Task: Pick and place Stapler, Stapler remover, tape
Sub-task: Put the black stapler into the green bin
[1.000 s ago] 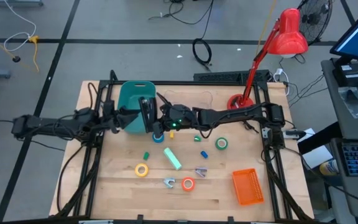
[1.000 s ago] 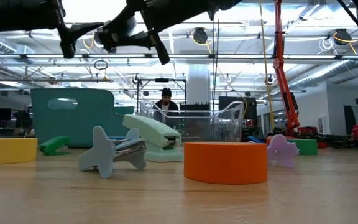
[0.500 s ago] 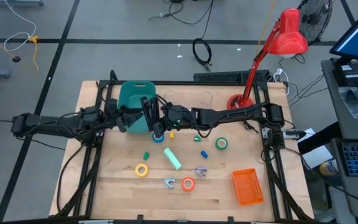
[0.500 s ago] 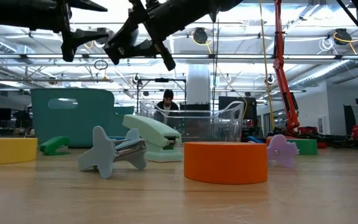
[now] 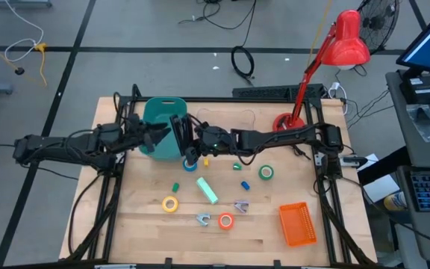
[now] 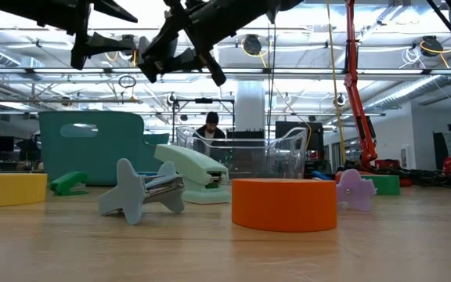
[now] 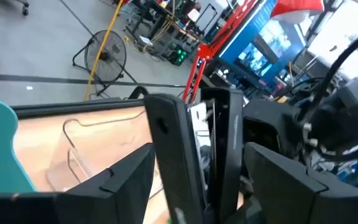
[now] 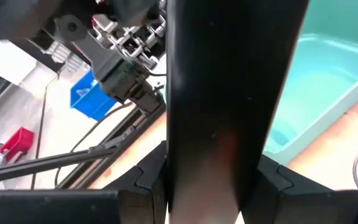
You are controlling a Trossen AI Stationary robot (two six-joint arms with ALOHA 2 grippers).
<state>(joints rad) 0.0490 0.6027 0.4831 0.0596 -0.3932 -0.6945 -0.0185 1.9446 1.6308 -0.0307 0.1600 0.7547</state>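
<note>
The black stapler (image 5: 178, 133) is pinched upright by the right hand (image 5: 188, 143) at the rim of the teal bin (image 5: 157, 113); the left hand (image 5: 164, 136), fingers spread wide, is set just beside it; a handover seems intended, so the right grip should be kept until the left fingers are closed squarely round the body; the tape rolls (image 5: 170, 203) lie untouched on the counter (image 5: 148, 232); compared with a second ago, the left hand has shifted and turned beside the stapler.
</note>
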